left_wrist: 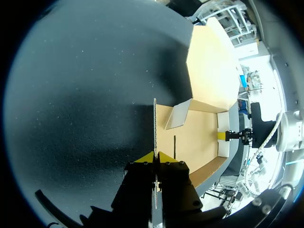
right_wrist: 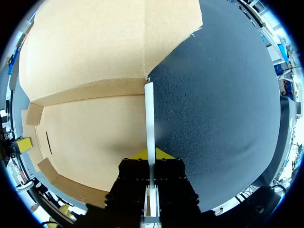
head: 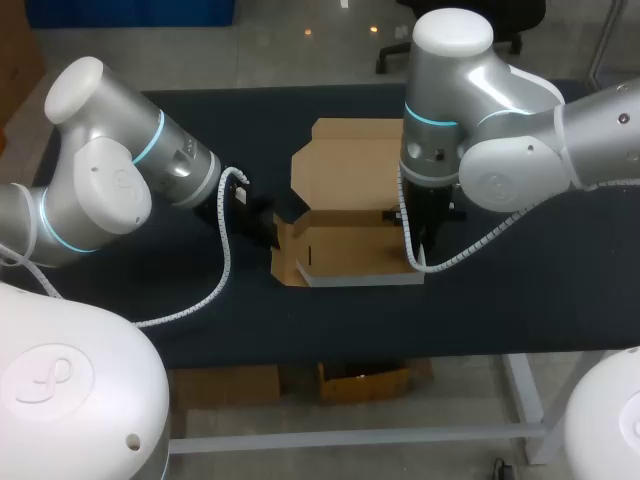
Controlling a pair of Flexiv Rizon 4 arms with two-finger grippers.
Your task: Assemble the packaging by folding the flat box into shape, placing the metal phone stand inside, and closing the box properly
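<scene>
head view shows a brown cardboard box (head: 350,255) half folded near the middle of the dark counter (head: 540,290). its tray opens upward and its wide lid flap (head: 350,165) lies flat on the counter at twelve o'clock from the tray. low walls stand round the tray, and the one at six o'clock looks pale. my left arm comes in from nine o'clock. the left pincer (head: 262,225) sits at the tray's nine o'clock wall (head: 288,255), mostly dark against the counter. my right arm comes in from three o'clock and hangs over the tray's three o'clock side, with the right pincer (head: 418,238) pointing down at the three o'clock wall (head: 420,262).

left wrist view has the left pincer's yellow tips set narrow. they press from both sides on the thin top edge of the nine o'clock wall, which runs upright straight ahead of them. beside that wall, what shows inside the tray is its brown card floor (left_wrist: 197,140), a short dark slit (left_wrist: 174,145) in it, and a small pale inner flap (left_wrist: 178,116) leaning near the corner by the lid. one yellow tip of the right pincer shows at the far wall.

right wrist view has the right pincer's tips narrow too, clamped on the three o'clock wall. that wall is seen edge-on as a pale strip running ahead. the tray floor lies to one side of it and dark counter to the other.
</scene>
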